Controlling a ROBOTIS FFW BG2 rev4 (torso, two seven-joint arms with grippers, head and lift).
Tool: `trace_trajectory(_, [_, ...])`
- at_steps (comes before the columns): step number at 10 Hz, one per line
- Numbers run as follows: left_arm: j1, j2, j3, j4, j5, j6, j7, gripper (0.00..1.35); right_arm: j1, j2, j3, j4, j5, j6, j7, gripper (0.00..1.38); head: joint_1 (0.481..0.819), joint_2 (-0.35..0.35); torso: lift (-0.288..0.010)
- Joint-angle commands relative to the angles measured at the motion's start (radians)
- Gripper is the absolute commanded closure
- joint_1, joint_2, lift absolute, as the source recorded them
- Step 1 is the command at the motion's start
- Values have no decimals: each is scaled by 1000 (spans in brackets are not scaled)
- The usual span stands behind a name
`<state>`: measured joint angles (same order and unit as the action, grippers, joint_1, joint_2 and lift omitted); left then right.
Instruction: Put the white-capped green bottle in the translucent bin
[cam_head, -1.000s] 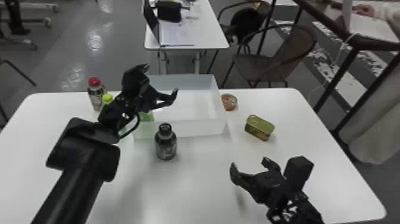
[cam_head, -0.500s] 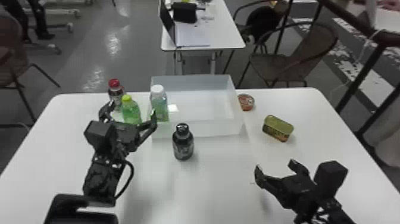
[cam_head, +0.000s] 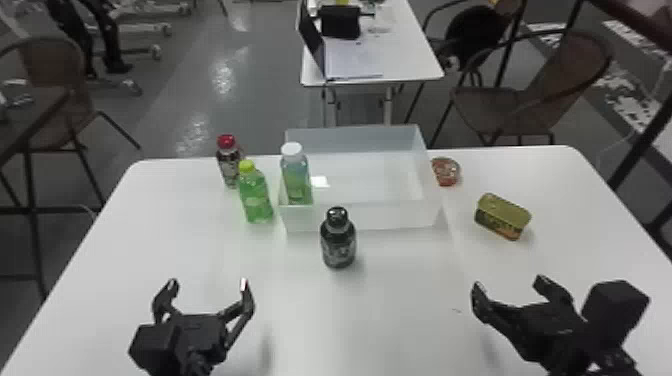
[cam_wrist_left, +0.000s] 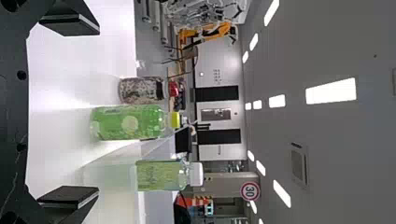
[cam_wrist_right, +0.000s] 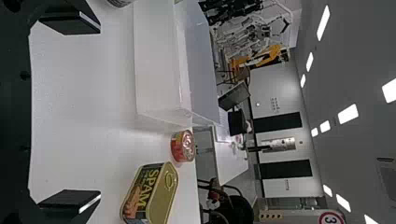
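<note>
The white-capped green bottle (cam_head: 296, 175) stands upright inside the translucent bin (cam_head: 365, 217), at the bin's near left corner. The left claw (cam_head: 208, 284) is spread wide, well apart from the bin, in front of it and to its left. In the left wrist view, the fingers (cam_wrist_left: 70, 19) of this claw sit far from each other, with open space between them. The right claw (cam_head: 510, 285) is also wide open, in front of the bin and to its right, well clear of it. Its fingers (cam_wrist_right: 70, 204) are spread to either side of an open gap in the right wrist view.

The bin rests on the white surface (cam_head: 400, 300). A yellow-capped green bottle (cam_head: 257, 200) is upright just beside the bin, on its left. A red-capped bottle (cam_head: 230, 162) stands to the left of the bin too, a little farther out. A dark bottle (cam_head: 339, 245) is upright just in front of the bin. To the bin's right, a round can (cam_head: 446, 171) lies near its side wall, and a rectangular can (cam_head: 502, 215) rests farther out.
</note>
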<state>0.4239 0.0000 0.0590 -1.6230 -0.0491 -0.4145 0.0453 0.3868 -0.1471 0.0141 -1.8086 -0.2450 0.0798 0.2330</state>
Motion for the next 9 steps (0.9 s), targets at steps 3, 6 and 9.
trace_trajectory(3, [62, -3, 8, 0, 2, -3, 10, 98, 10, 0, 0, -11, -3, 0, -6, 56, 695, 90, -91])
trace_trajectory(6, [72, -3, 15, 0, 11, -9, 10, 98, 18, 0, -2, -14, -3, 0, -12, 58, 695, 98, -91])
trace_trajectory(9, [64, -3, 10, 3, 12, -7, 10, 98, 18, 1, 0, -15, -3, 0, -14, 58, 695, 99, -91])
